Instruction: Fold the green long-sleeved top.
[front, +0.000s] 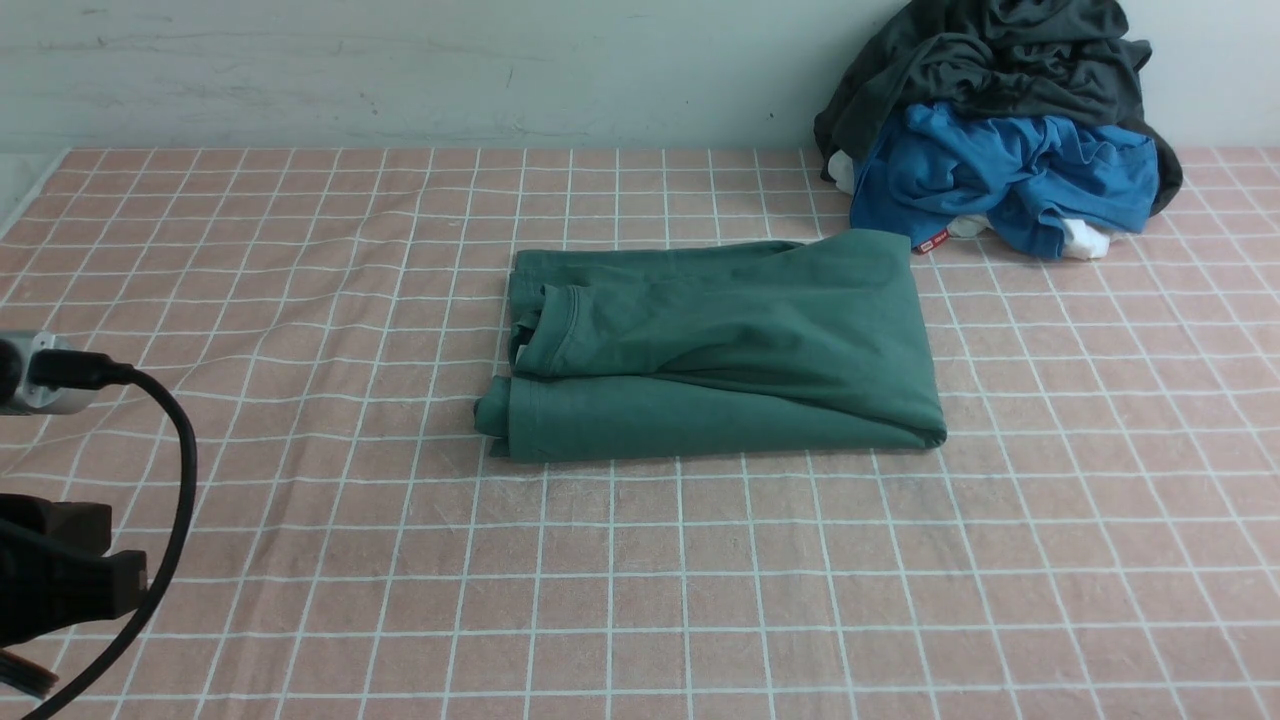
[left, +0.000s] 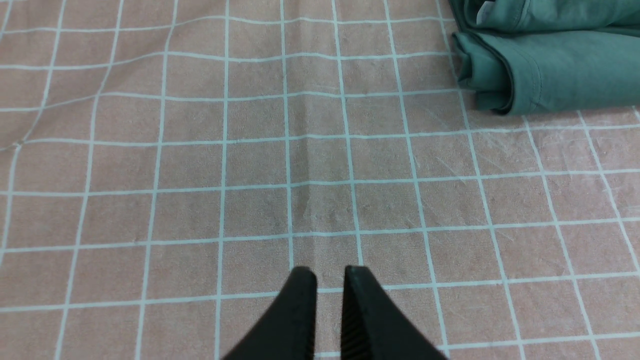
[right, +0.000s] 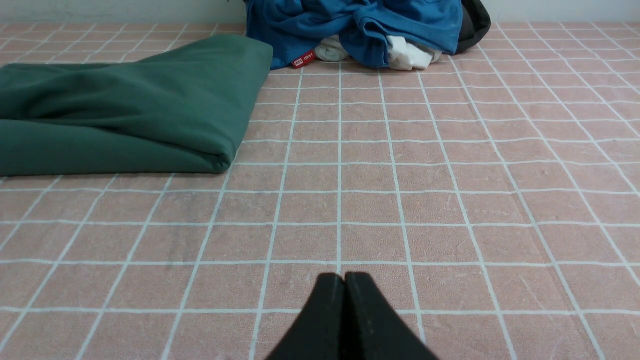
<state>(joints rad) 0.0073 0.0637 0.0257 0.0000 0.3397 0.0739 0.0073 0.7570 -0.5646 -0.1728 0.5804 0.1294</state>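
No container can be seen in the pictures. The green long-sleeved top (front: 720, 350) is laid on the table (front: 640, 600), which is covered by a cloth with a grid of pale lines. The top is folded into a wide bundle, and its layers are stacked unevenly. A small white part is seen at its left end in the front view. Behind it and to the right, a pile is placed near the wall (front: 450, 70): a blue garment (front: 1000, 175) is seen under a dark charcoal-grey garment (front: 1000, 60), and white cloth (front: 1085, 240) and a red tag (front: 932, 241) are shown at the lower edge. The blue garment is located just beside the far right corner of the top.

The left hand (left: 330, 270) is opened only narrowly, with a small gap between its fingertips, and nothing is held in it. The right hand (right: 345, 276) is closed, its fingertips are brought together, and nothing is held there either. The top is touched by neither hand; it is located well apart from both of them.
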